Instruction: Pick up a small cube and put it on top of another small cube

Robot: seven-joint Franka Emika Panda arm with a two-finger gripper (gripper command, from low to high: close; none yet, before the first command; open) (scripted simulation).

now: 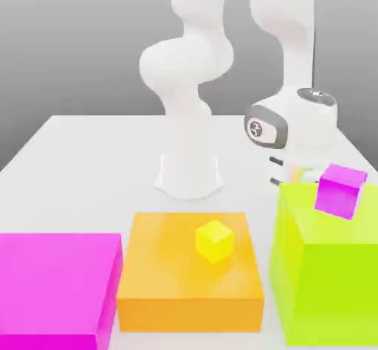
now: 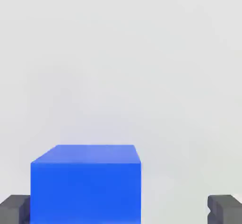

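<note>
The small cube [image 1: 340, 190], glossy magenta-purple, rests on top of a large lime-green block [image 1: 325, 275] at the exterior view's right. Another small cube [image 1: 214, 240], bright yellow, sits on a large orange block [image 1: 190, 271] in the middle front. My gripper [image 1: 283, 173] hangs low behind the lime-green block, just to the exterior view's left of the magenta cube and farther back. In the hand view my gripper [image 2: 119, 211] is open, its two dark fingertips [image 2: 225, 210] far apart and gripping nothing. A blue block [image 2: 86, 183] lies under the hand.
A large magenta block [image 1: 55, 289] stands at the front on the exterior view's left. The arm's white base [image 1: 189, 171] rises at the middle back of the pale table [image 1: 81, 164].
</note>
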